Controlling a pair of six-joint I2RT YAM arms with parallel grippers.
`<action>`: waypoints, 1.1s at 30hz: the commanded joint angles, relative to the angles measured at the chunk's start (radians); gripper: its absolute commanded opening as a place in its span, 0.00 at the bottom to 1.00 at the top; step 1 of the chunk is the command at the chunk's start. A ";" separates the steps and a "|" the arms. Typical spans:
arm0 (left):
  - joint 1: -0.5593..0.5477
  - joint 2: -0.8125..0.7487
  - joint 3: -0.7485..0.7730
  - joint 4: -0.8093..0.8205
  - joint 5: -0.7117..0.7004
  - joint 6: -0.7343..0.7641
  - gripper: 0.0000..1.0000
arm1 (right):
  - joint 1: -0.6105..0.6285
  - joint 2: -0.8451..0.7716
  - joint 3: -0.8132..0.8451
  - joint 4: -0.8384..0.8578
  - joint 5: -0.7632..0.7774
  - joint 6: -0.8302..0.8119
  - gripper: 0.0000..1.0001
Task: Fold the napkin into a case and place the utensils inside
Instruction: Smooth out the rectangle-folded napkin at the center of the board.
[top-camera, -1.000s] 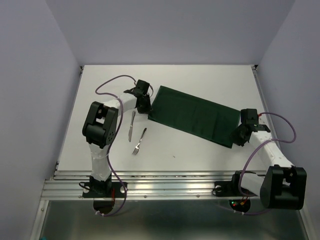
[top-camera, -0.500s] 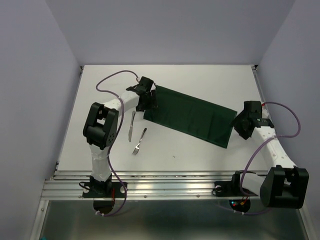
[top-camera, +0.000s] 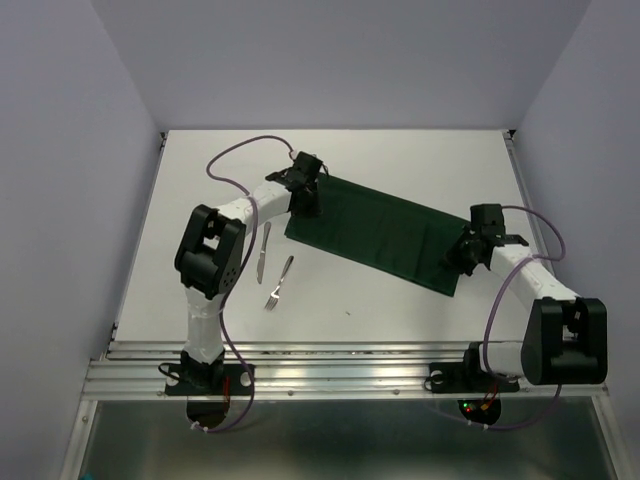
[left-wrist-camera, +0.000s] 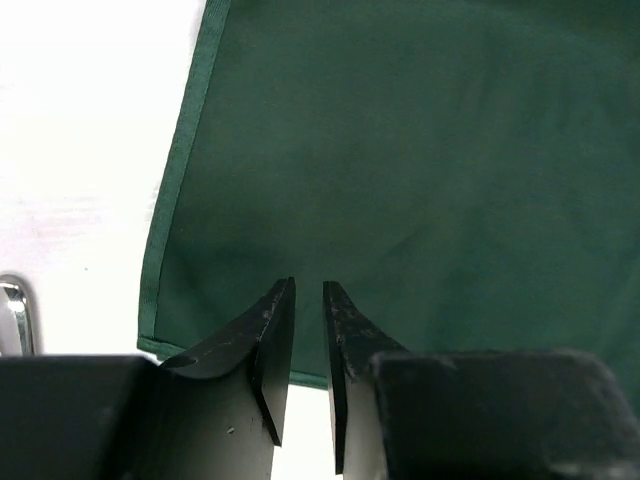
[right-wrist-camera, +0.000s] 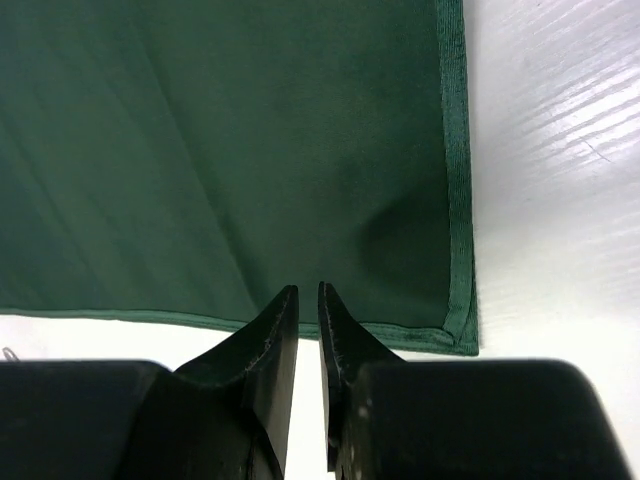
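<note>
Left end effector (left-wrist-camera: 307, 285) at the napkin's (top-camera: 380, 232) 10 o'clock end; right end effector (right-wrist-camera: 308, 287) at its 4 o'clock end; both narrowed to slits; whether either pinches it, cannot tell.

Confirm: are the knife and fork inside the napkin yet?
Out. The knife and fork lie bare on the table, left of the flat napkin.

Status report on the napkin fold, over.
Left gripper, right gripper nearly closed at napkin ends, grip unclear. Knife, fork lie beside it. Nothing blocking.
</note>
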 joint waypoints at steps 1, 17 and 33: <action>0.005 0.035 0.008 -0.001 -0.017 0.005 0.29 | 0.005 0.042 -0.020 0.062 -0.035 -0.008 0.19; 0.003 0.001 -0.169 0.020 -0.026 -0.007 0.33 | 0.005 0.140 -0.040 0.036 0.203 0.050 0.21; -0.038 -0.117 -0.053 -0.025 0.026 0.019 0.41 | 0.045 0.096 0.215 0.106 0.068 0.015 0.33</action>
